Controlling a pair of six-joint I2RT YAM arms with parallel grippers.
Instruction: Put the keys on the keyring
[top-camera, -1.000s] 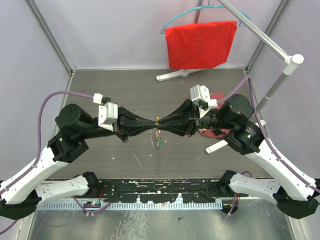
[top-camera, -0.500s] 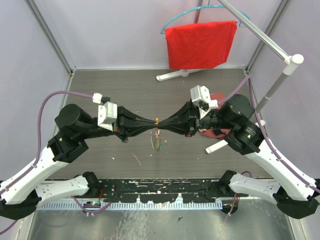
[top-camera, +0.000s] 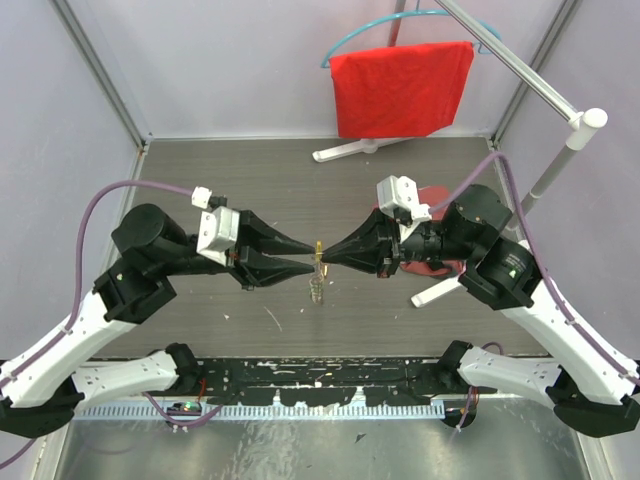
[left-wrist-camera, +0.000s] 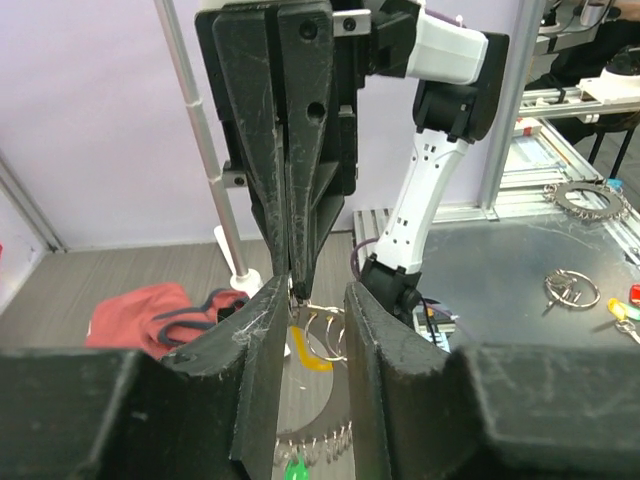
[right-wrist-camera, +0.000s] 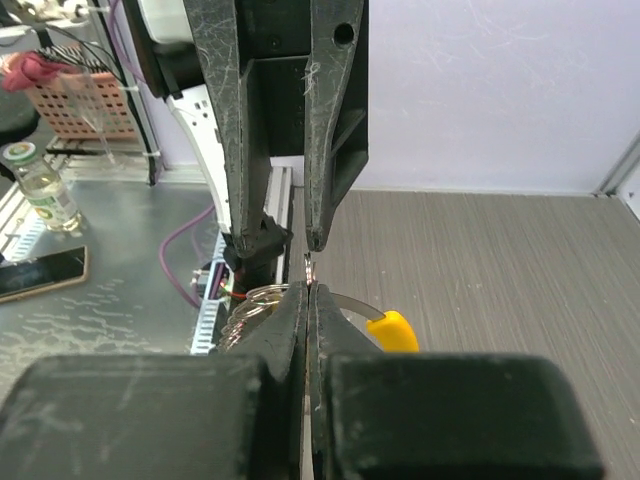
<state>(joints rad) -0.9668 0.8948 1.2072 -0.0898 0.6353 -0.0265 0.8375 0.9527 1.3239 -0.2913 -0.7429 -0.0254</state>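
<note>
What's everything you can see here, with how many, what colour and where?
table: one, grey-brown, under everything
rack: one, white, back right
hanger: one, teal, at the back
cloth: two, red, one on the hanger, one on the table
keyring: one, grey with a yellow section, held up mid-table
key: one seen, green, low on the keyring
left gripper: one, black, open, fingers either side of the keyring
right gripper: one, black, shut on the keyring

Cloth was bright red, hanger was teal, keyring flashed silver with a yellow section, one key showed a bright green head, tabletop was grey wood-grain, cables were purple
</note>
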